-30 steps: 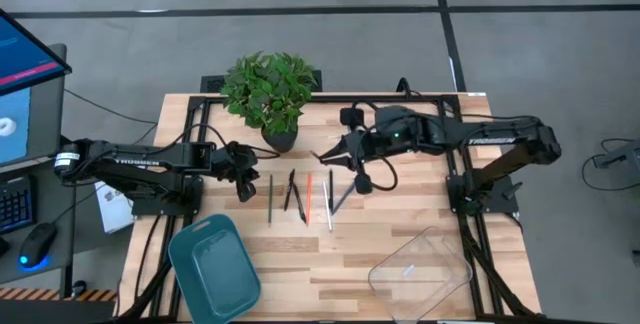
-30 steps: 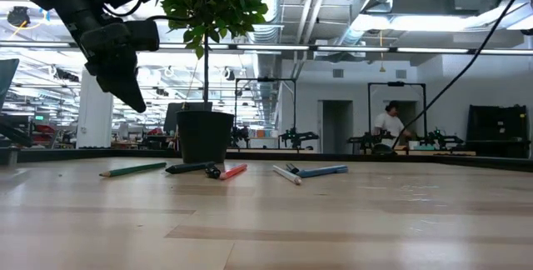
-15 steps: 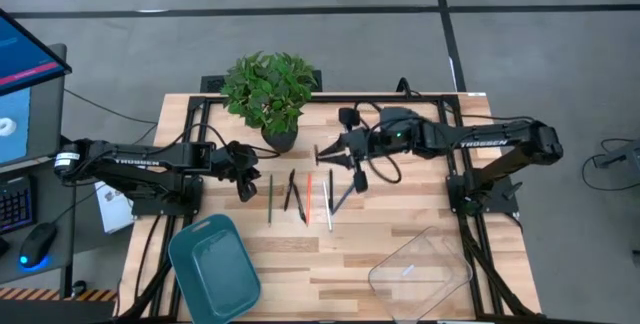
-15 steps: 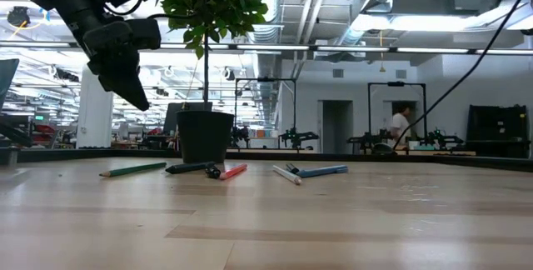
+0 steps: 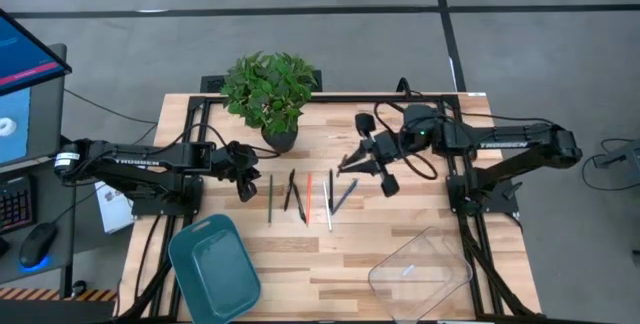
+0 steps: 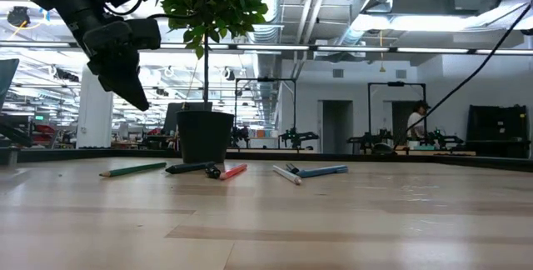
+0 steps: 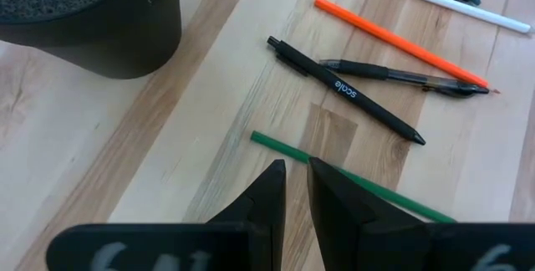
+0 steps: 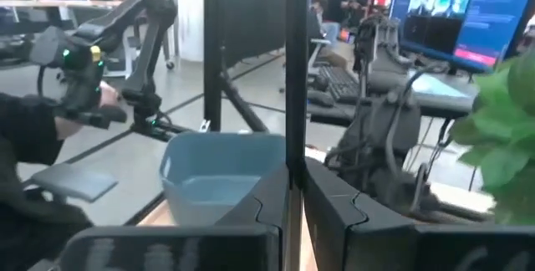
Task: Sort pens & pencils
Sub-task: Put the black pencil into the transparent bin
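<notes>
Black stick pinched upright in my right gripper [image 5: 350, 165], above mid-bench; the other pens and pencils [image 5: 300, 194] lie just beside it, long axes pointing at the bench's near edge (left gripper [image 5: 244, 192], nearly closed, idles beside the green pencil [image 5: 269, 200]).

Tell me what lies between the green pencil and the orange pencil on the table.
Two black pens, lying in a V, sit between the green pencil and the orange pencil, clearest in the high view.

Wooden table [image 5: 400, 254] bears pens & pencils [image 5: 300, 196]; plant [image 5: 270, 92]; seemingly two bins [image 5: 213, 268].
</notes>
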Action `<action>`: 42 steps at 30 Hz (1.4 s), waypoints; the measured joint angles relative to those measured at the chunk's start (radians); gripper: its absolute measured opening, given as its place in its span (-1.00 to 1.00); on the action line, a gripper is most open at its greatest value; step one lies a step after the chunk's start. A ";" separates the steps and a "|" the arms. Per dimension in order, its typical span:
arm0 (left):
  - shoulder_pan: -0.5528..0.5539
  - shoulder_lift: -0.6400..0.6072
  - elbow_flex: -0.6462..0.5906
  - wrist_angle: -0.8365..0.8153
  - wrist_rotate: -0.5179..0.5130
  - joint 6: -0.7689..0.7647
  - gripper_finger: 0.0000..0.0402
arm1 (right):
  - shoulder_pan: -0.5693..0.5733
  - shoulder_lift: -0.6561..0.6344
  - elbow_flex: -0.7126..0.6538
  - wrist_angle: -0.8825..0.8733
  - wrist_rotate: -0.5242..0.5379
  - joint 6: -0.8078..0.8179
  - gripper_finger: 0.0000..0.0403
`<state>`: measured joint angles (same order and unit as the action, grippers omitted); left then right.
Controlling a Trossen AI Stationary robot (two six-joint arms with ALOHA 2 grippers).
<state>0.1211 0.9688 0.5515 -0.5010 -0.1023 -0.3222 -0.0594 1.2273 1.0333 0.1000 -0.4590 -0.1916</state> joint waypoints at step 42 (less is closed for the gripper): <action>0.000 0.000 0.000 0.112 -0.037 -0.005 -0.78 | 0.525 -0.457 -0.421 -0.100 0.049 0.160 -0.72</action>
<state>0.1207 0.9688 0.5518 -0.3893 -0.1390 -0.3269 0.4659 0.7699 0.6125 0.0000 -0.4100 -0.0312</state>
